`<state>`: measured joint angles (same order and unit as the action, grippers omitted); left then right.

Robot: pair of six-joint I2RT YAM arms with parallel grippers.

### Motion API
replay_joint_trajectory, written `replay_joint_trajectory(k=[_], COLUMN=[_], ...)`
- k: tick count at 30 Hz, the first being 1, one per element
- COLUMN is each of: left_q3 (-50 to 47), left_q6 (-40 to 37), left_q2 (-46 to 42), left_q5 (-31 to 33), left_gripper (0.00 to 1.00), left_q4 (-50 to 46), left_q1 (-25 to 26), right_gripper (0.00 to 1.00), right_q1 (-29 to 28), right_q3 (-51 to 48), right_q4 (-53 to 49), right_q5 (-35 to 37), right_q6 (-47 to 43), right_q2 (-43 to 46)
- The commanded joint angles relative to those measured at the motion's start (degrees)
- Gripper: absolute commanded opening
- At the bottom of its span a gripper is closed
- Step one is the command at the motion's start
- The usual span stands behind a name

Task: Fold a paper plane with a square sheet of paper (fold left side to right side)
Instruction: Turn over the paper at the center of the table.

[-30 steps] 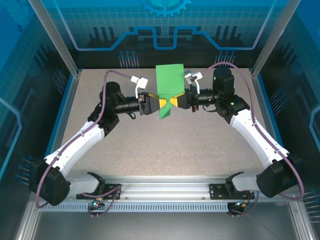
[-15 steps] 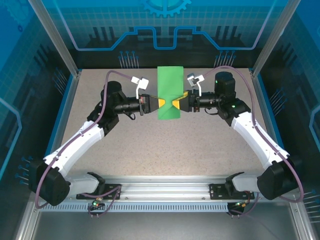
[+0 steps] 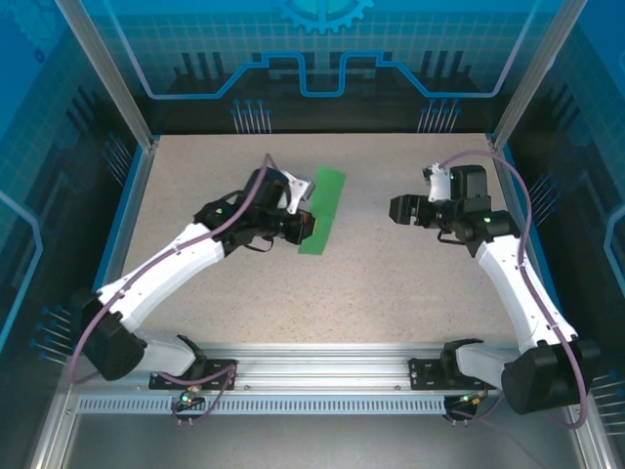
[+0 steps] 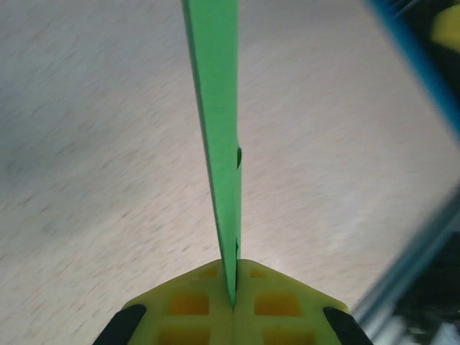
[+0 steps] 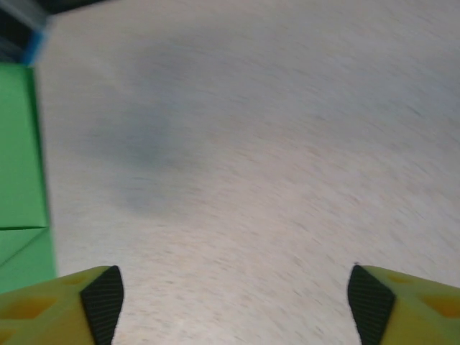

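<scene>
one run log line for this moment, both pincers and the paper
left pincer: shut on green paper | right pincer: open, apart from paper | paper: folded narrow, held edge-on

Yellow-fingered left gripper point(image 3: 307, 225) is clamped on the edge of a folded bright green paper sheet point(image 3: 323, 207); right gripper point(image 3: 395, 209) hangs wide open, well apart.

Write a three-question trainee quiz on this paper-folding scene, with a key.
1. True or false: the left gripper is shut on the green paper.
2. The right gripper is: A) shut on the paper; B) open and apart from the paper; C) pressing the paper flat on the table.
3. Fill in: in the left wrist view, the paper is seen ____-on.

Key: 1 true; 2 B; 3 edge.
</scene>
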<state>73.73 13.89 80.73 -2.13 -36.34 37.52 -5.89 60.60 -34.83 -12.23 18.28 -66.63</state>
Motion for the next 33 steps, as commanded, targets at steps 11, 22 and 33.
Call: replay_joint_trajectory(k=[11, 22, 33], left_q3=[16.26, 27.21, 33.93], left_q6=[16.3, 21.86, 21.88], left_q2=[26.86, 44.57, 49.49], left_q5=[41.94, 29.94, 11.28], left_gripper=[0.0, 0.0, 0.0], left_q4=[-31.75, -33.59, -27.03], left_q1=[9.94, 9.94, 5.68], right_gripper=[0.91, 0.92, 0.93], right_q1=[5.75, 5.97, 5.95], right_q3=[-4.82, -7.77, -9.89], right_q4=[-6.11, -4.2, -3.19], right_q5=[7.34, 4.33, 1.2], right_q6=[4.01, 5.49, 5.62], right_q2=[2.82, 3.0, 3.44])
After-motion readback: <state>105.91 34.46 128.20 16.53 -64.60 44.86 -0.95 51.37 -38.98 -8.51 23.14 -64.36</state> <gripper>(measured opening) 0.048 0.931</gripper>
